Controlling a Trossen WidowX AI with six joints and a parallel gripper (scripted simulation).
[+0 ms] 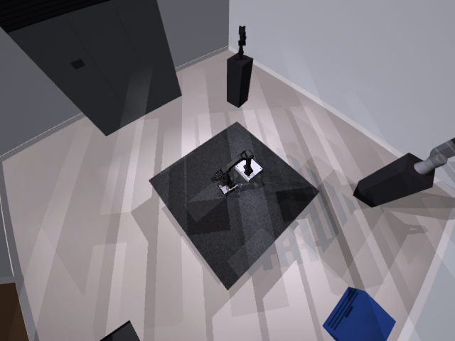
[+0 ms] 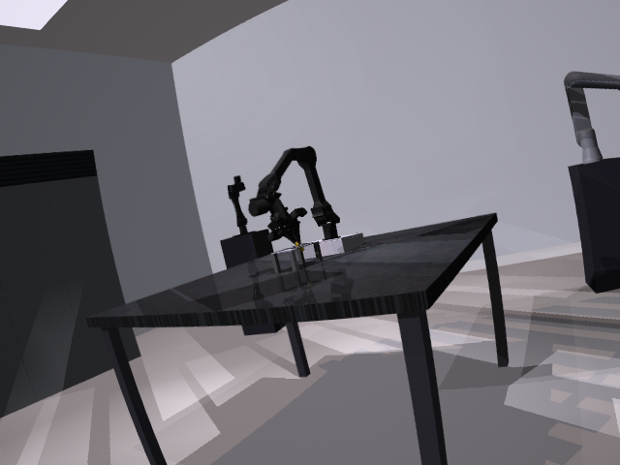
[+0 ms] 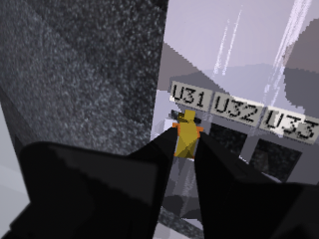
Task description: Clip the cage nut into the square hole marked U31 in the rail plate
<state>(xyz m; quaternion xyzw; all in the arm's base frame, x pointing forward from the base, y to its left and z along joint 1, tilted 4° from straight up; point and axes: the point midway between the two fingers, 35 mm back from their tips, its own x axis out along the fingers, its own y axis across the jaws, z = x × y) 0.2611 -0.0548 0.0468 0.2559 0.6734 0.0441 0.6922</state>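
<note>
With the jaws [image 2: 297,243] clenched on the yellow cage nut with orange edges [image 2: 298,246] [image 3: 187,136] over U31's square hole, keep the wings squeezed, centre them, press straight down, then release gently.

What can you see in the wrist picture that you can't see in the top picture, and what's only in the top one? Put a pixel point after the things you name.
Only the wrist view shows readable labels U31, U32 and U33 [image 3: 290,124], and the yellow nut [image 3: 187,136] clearly between the fingers.

Only the top view shows the blue box [image 1: 362,315], the dark cabinet [image 1: 110,66] and the arm's white base [image 1: 253,175].

Both show the gripper [image 1: 227,184] [image 3: 185,136] and the rail plate [image 1: 223,190] [image 3: 248,150].
</note>
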